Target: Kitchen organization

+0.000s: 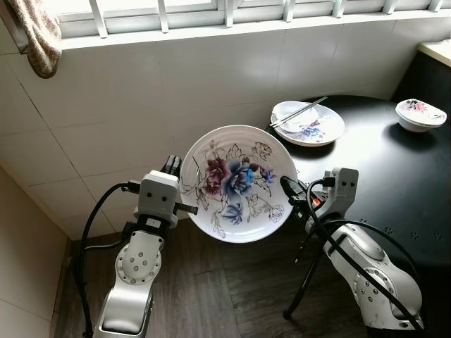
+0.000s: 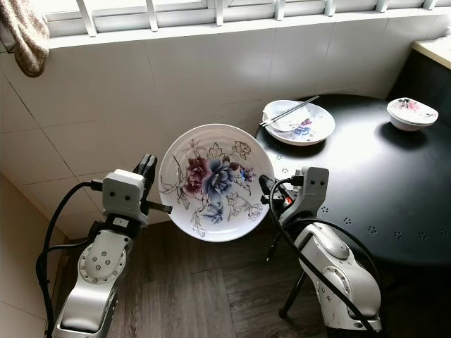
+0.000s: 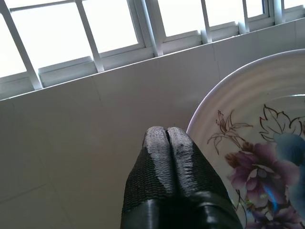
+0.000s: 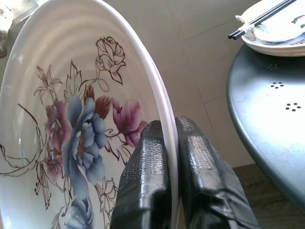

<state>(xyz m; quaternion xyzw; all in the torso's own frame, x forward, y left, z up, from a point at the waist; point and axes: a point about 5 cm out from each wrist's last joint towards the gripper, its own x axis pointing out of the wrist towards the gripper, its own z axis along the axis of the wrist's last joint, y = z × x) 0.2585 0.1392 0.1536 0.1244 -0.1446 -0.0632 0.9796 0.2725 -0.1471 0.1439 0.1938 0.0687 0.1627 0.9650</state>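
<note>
Floral plate held on edge off the table's left side, pinched by the right gripper.

The dark round perforated metal table (image 1: 394,183) lies to the robot's right; the glossy ribbed plate (image 1: 238,182) hangs tilted, face up toward the head; the right gripper (image 4: 172,157) clamps its rim between ridged rubber pads; the left gripper (image 3: 167,157), fingers pressed together and empty, sits just beside the opposite rim.

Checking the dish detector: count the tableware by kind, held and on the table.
Large floral plates: 1, held in the right gripper, with the shut left gripper beside it
Plates on the black table: 1
Bowls: 2, one on that plate, one apart
Chopstick pairs: 1
Total: 5
</note>
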